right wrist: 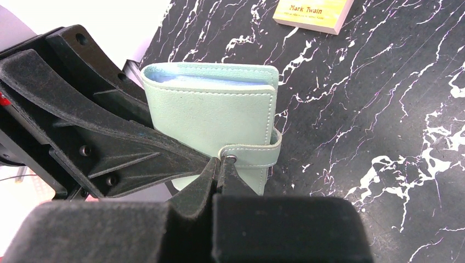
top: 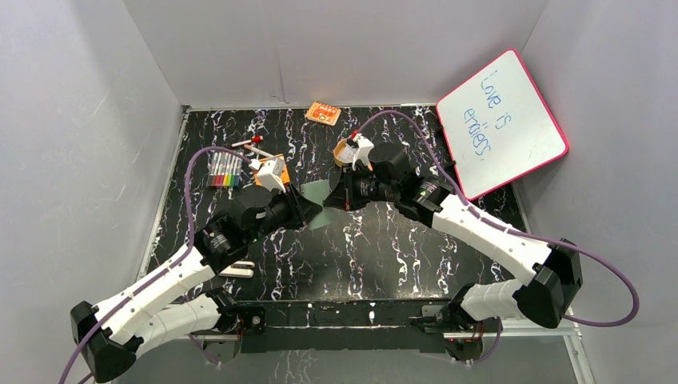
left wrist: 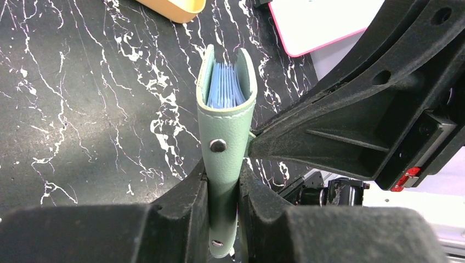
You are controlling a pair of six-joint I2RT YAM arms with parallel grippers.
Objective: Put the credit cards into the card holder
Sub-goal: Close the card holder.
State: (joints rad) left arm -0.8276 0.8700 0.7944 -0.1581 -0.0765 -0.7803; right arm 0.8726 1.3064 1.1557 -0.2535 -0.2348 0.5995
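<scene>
The sage-green card holder (top: 318,192) is held between both arms over the middle of the table. My left gripper (top: 308,210) is shut on its spine edge; in the left wrist view (left wrist: 223,170) the holder (left wrist: 225,109) stands edge-on, with bluish pockets showing at its far end. My right gripper (top: 334,196) is shut on the end of the snap tab (right wrist: 249,153), pinching it at the stud in the right wrist view (right wrist: 221,161). The holder's flat face (right wrist: 219,115) is still folded. A white stapler lies beside my left arm.
A pink-rimmed whiteboard (top: 502,124) leans at the right. Coloured markers (top: 224,170), an orange booklet (top: 278,166) and a red-white pen (top: 249,144) lie at the back left. An orange packet (top: 323,113) lies at the back wall. A tan tray (left wrist: 175,6) sits behind my right wrist.
</scene>
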